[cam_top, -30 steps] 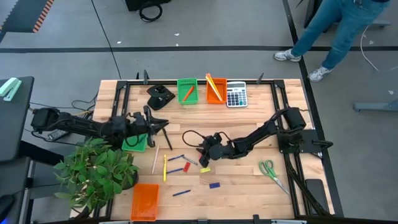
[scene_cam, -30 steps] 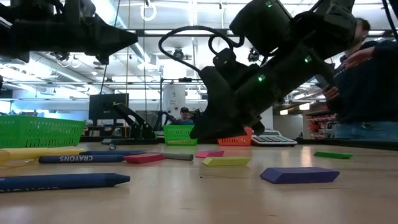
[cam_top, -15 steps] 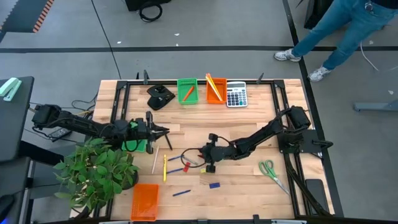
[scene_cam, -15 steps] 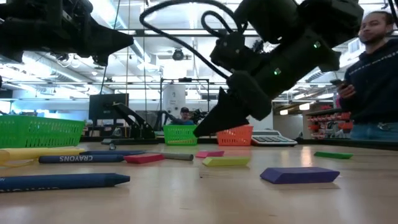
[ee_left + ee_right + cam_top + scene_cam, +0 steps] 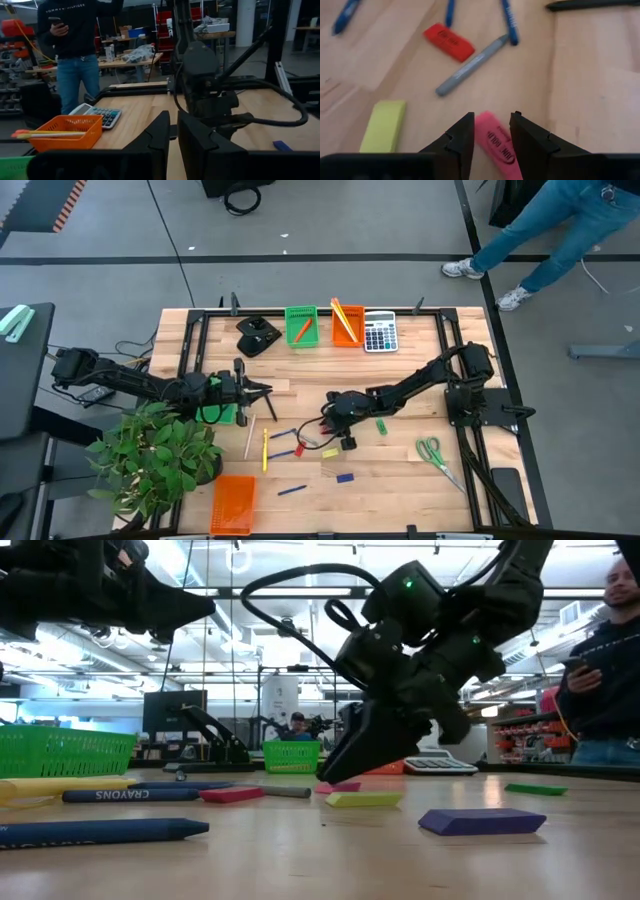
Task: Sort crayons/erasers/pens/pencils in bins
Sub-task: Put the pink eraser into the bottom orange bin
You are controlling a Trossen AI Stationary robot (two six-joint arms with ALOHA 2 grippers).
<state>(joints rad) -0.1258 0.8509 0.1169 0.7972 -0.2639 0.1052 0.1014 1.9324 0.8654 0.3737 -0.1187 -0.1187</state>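
Observation:
My right gripper (image 5: 491, 131) is open and slants down over a pink eraser (image 5: 496, 139) that lies flat on the table, one finger on each side of it. The low view shows its fingertips (image 5: 335, 770) just above that eraser (image 5: 338, 786). Close by lie a red eraser (image 5: 448, 41), a yellow eraser (image 5: 383, 125), a grey pen (image 5: 471, 65) and blue pens (image 5: 283, 434). My left gripper (image 5: 268, 388) hovers level and shut beside a green bin (image 5: 216, 413), with nothing between its fingers (image 5: 160, 137). My right gripper straddles the pink eraser (image 5: 490, 125) from above, slanting down from the table's right. The eraser lies flat on the wood, askew in the gap. I cannot tell whether the fingers touch it.
At the far edge stand a green bin (image 5: 301, 326), an orange bin (image 5: 346, 325) with pencils, a calculator (image 5: 380, 333) and a black device (image 5: 257, 335). Another orange bin (image 5: 233, 503) and a plant (image 5: 155, 455) sit near left. Scissors (image 5: 436, 455) and a green eraser (image 5: 380, 425) lie right.
My right gripper has rolled about its own axis and tipped its fingers down over the pink eraser, which has stayed where it was. The right arm has swung toward the far edge, uncovering the green eraser.

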